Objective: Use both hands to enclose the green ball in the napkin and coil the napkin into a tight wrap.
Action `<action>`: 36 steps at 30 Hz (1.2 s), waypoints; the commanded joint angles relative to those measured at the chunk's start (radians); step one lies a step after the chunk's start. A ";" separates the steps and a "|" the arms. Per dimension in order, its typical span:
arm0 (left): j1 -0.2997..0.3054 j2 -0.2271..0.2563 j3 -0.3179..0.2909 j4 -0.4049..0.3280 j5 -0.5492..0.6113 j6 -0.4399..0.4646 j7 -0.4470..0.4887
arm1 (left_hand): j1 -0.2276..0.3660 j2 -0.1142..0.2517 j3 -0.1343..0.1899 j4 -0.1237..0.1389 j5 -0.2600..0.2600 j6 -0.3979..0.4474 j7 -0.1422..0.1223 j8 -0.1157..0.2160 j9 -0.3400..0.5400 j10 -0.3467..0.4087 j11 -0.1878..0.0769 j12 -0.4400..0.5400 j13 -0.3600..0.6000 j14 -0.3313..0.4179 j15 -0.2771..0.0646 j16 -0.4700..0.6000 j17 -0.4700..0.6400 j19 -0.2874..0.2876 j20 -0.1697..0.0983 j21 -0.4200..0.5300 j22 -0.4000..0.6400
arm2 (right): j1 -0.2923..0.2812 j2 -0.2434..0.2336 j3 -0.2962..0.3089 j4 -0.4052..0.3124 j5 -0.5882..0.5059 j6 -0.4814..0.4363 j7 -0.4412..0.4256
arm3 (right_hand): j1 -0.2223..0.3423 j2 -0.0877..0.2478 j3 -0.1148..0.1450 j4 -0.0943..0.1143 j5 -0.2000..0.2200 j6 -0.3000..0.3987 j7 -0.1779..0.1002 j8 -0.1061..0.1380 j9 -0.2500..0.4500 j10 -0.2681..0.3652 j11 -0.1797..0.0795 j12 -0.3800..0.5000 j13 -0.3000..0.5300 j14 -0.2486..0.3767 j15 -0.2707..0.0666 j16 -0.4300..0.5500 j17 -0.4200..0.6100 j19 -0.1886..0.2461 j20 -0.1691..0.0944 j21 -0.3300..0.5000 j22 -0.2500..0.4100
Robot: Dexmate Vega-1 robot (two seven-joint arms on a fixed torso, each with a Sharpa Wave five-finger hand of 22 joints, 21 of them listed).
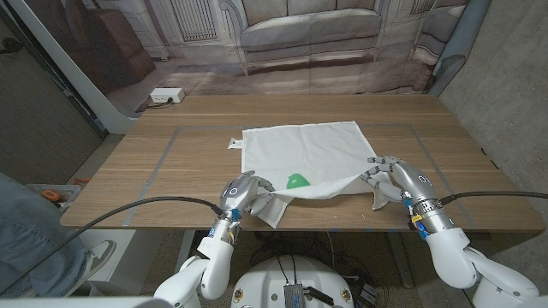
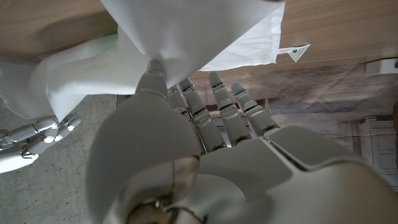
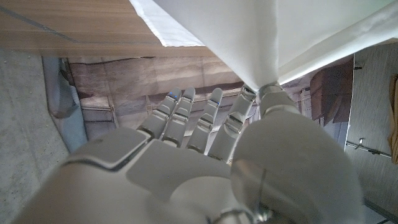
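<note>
A white napkin lies spread on the wooden table, its near edge lifted. The green ball sits on the napkin near that raised edge, partly under the fold. My left hand pinches the napkin's near left corner, and in the left wrist view the cloth runs up from my left hand. My right hand pinches the near right corner; the cloth hangs taut from my right hand in the right wrist view.
A small white tag sticks out at the napkin's far left corner. Grey tape lines mark a rectangle on the table. A white power strip lies beyond the far left edge. A person's leg shows at the near left.
</note>
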 commanded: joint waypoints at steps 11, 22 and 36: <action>-0.203 -0.015 0.002 0.024 -0.063 -0.121 -0.163 | -0.039 0.011 0.001 0.030 -0.013 0.064 0.051 0.003 0.002 0.013 0.005 -0.005 0.003 0.000 -0.119 -0.005 0.002 -0.006 0.009 0.002 0.002 | 0.126 0.014 -0.024 -0.011 0.140 -0.001 0.139 | 0.002 0.007 0.021 -0.009 -0.028 0.004 0.003 -0.004 0.004 -0.001 0.004 -0.002 0.006 0.036 0.065 0.008 0.004 0.041 0.117 0.010 0.003; -0.210 -0.036 -0.031 0.044 -0.169 -0.174 -0.164 | -0.074 0.041 0.016 0.063 -0.017 0.053 0.082 -0.013 0.002 -0.002 0.012 -0.013 0.002 -0.004 -0.107 -0.006 0.002 -0.014 0.009 0.000 0.003 | 0.210 0.015 -0.071 -0.026 0.096 -0.054 0.146 | 0.003 0.007 0.038 -0.012 -0.046 0.004 0.004 -0.008 0.005 0.005 0.007 -0.002 0.007 0.006 0.022 -0.004 0.006 0.027 0.103 -0.005 0.002; -0.176 -0.064 -0.108 0.069 -0.343 -0.232 -0.110 | -0.099 0.064 0.064 0.104 -0.014 0.051 0.113 -0.032 0.003 -0.011 0.064 -0.011 0.002 -0.007 -0.076 -0.007 0.001 -0.015 0.044 0.002 0.004 | 0.336 0.015 -0.128 -0.027 0.140 -0.162 0.222 | -0.006 0.004 0.046 -0.010 -0.054 0.000 0.003 -0.012 0.006 0.006 0.009 -0.002 0.007 0.016 0.041 0.002 0.006 0.075 0.162 0.010 0.002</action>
